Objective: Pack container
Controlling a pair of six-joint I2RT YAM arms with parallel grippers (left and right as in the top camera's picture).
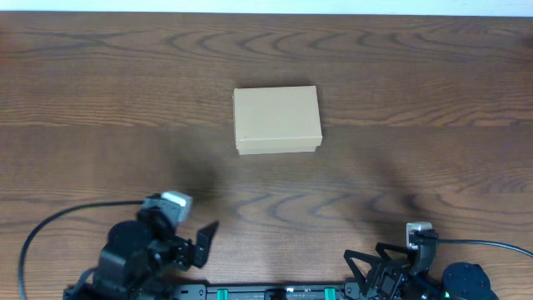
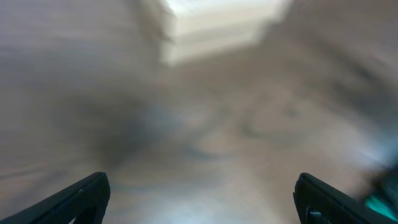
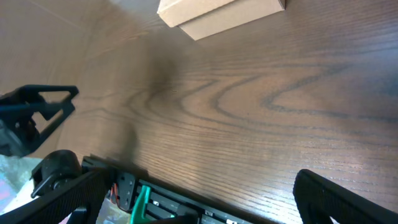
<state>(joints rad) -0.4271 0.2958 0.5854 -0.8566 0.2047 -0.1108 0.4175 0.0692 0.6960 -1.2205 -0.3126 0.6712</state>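
I see the container [image 1: 276, 119] shut at centre frame on the worktop [image 1: 100, 100], my left tool [image 1: 196, 243] and right tool [image 1: 366, 272] spread wide, empty, at the bottom edge, so packing looks finished.

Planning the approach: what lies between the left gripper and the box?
Nothing but bare wooden table, clearest in the overhead view; the left gripper is apart from the box.

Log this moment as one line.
container: lid shut, untouched | left gripper: open, empty | right gripper: open, empty | both near table edge
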